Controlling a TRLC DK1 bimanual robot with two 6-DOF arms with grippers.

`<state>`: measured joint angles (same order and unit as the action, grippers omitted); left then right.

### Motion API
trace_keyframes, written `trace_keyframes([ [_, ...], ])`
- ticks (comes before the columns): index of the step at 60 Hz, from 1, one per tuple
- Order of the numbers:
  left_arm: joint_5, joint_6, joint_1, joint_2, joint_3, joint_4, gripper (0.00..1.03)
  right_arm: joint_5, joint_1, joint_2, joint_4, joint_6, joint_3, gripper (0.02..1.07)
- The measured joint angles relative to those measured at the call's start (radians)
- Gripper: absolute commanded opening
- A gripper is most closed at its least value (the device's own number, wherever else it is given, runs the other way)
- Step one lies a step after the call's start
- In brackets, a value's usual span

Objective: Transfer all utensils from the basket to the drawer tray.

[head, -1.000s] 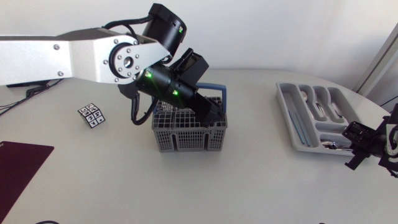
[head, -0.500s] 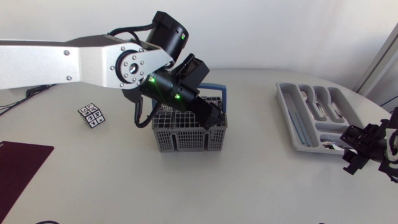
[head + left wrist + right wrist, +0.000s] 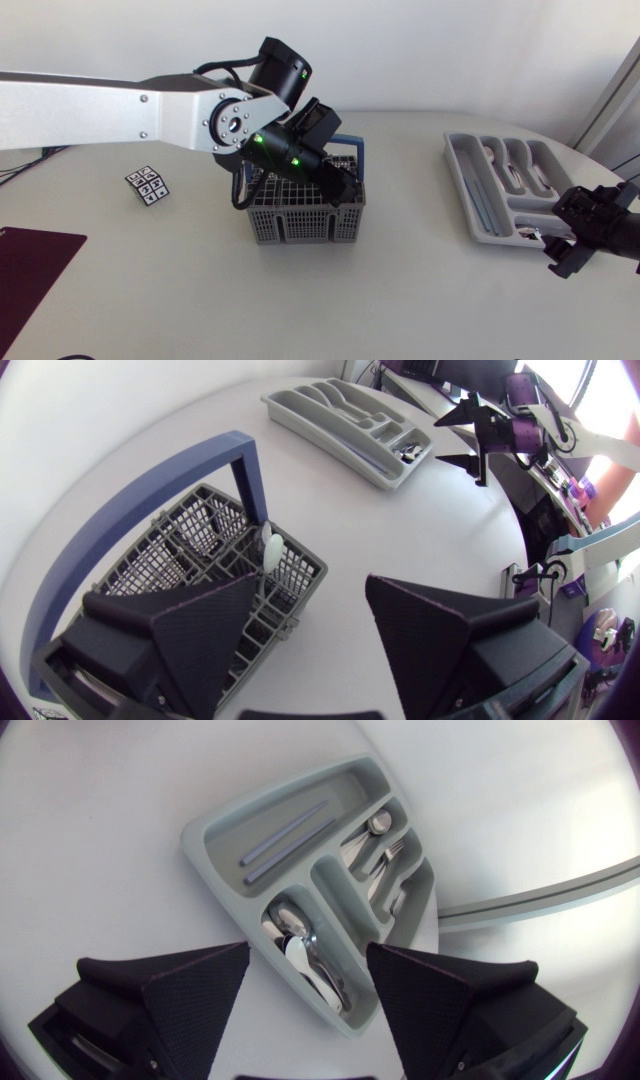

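My left gripper [image 3: 312,585] has its two wedge fingers spread wide with nothing between them. One finger hangs over the grey cutlery basket [image 3: 170,555], the other is out past its right wall, over bare table. Just ahead of the inner finger's tip a white utensil [image 3: 270,548] stands in a corner compartment, rounded end up, close to the post of the blue handle [image 3: 150,490]. It looks like the only piece left in the basket, though the deeper cells are partly hidden from me.

In the head view the basket sits mid-table and the left arm comes across from the left and angles down onto it.

My right gripper [image 3: 308,952] is also spread and empty, poised by the near end of the grey drawer tray [image 3: 215,835] at the far right. The tray already holds spoons [image 3: 300,945], forks [image 3: 385,855] and two slim grey sticks [image 3: 285,840].

I judge this as the approach for another pick. Next I'd shift the left gripper so the white utensil's top lies between the fingers, then close gently and lift straight up, clear of the handle.
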<state>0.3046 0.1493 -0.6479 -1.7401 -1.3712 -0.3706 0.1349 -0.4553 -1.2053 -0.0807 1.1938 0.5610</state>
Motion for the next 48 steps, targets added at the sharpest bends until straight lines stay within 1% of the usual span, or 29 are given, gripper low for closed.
trace_keyframes([
  [5,-0.001,0.000,0.000,-0.015,0.000,0.025,0.58,0.000,0.026,0.023,-0.016,-0.025,0.000,0.88],
  [11,-0.020,0.000,0.000,-0.029,0.000,0.058,0.47,-0.001,0.049,0.041,-0.026,-0.044,-0.008,0.88],
  [17,-0.027,0.001,0.003,-0.037,0.000,0.086,0.38,0.000,0.071,0.057,-0.029,-0.054,-0.017,0.88],
  [29,-0.052,0.007,0.006,-0.053,0.000,0.142,0.36,0.000,0.097,0.077,-0.029,-0.069,-0.033,0.88],
  [35,-0.052,0.010,0.006,-0.062,0.000,0.153,0.29,-0.001,0.107,0.078,-0.030,-0.069,-0.040,0.88],
  [48,-0.053,0.038,0.006,-0.077,0.017,0.161,0.28,0.000,0.118,0.078,-0.032,-0.073,-0.048,0.88],
])
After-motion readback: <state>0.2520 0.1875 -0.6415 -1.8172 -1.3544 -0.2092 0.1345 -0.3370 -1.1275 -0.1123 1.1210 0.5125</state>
